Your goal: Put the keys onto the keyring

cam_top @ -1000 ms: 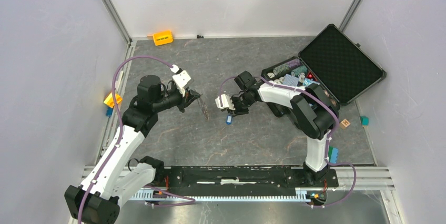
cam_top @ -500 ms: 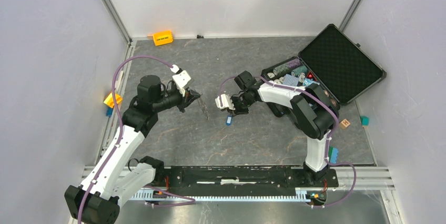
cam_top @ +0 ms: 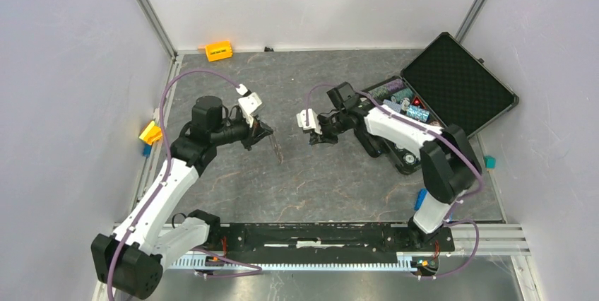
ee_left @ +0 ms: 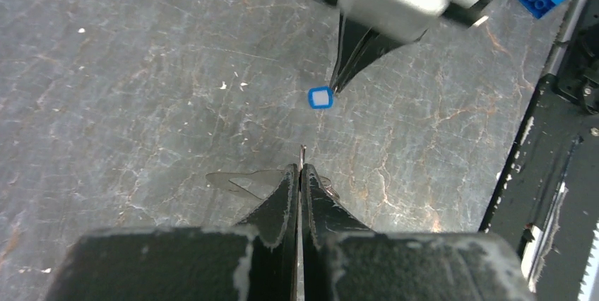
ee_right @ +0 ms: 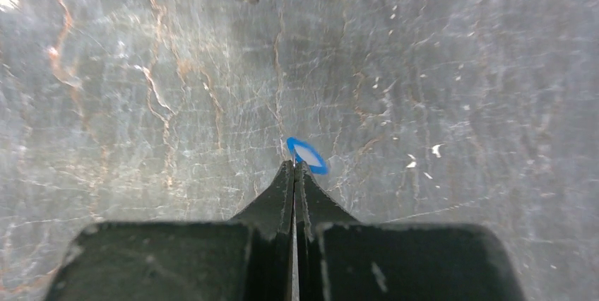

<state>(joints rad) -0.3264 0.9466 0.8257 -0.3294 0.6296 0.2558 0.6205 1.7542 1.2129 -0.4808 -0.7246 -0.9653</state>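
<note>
Left arm (cam_top: 166, 177) is bent at the elbow and pokes in toward the right one. The left gripper (cam_top: 269, 133) has its fingers (ee_left: 288, 195) squeezed flat together. Right arm (cam_top: 406, 126) stretches across, so the right gripper (cam_top: 315, 138) sits near the left gripper, tips facing, fingers (ee_right: 282, 191) pinched tight too.

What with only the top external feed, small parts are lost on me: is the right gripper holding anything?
Observer: Yes. In the right wrist view the right gripper is shut on a small blue-rimmed tag, pinched at its tips.
Operator: And the left?
Observer: The left wrist view shows the left gripper shut on a thin metal piece poking past its tips.
</note>
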